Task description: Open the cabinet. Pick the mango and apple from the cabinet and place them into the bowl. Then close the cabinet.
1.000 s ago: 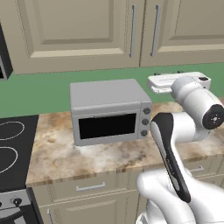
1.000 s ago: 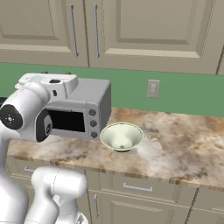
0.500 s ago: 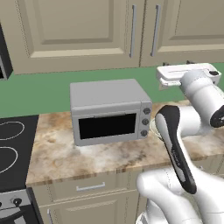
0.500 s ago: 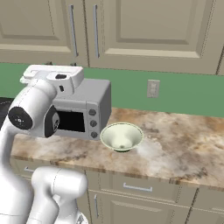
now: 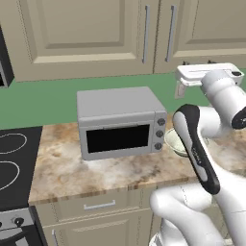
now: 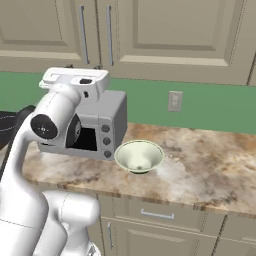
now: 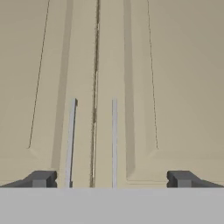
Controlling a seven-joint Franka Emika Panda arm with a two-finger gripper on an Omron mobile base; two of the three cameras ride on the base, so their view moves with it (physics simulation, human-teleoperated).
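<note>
The beige wall cabinet point(image 5: 96, 33) point(image 6: 165, 35) hangs over the counter with both doors shut. Its two long silver bar handles point(image 5: 146, 33) point(image 6: 109, 35) point(image 7: 70, 142) flank the centre seam. My gripper point(image 7: 111, 178) is open and faces the doors straight on, the fingertips point(image 7: 41, 178) spread wider than the two handles, some way off the doors. The hand point(image 5: 204, 74) point(image 6: 75, 77) is raised above the microwave's right end. The pale cream bowl point(image 6: 139, 155) point(image 5: 176, 142) sits on the counter right of the microwave. Mango and apple are hidden.
A grey microwave point(image 5: 120, 122) point(image 6: 97, 130) stands on the marbled counter point(image 6: 200, 165). A black stovetop point(image 5: 12, 163) lies at the left. A wall outlet point(image 6: 174, 101) is on the green backsplash. Low drawers point(image 5: 98, 205) run below the counter.
The hand has risen from the microwave's height toward the cabinet doors. The gripper has stayed open.
</note>
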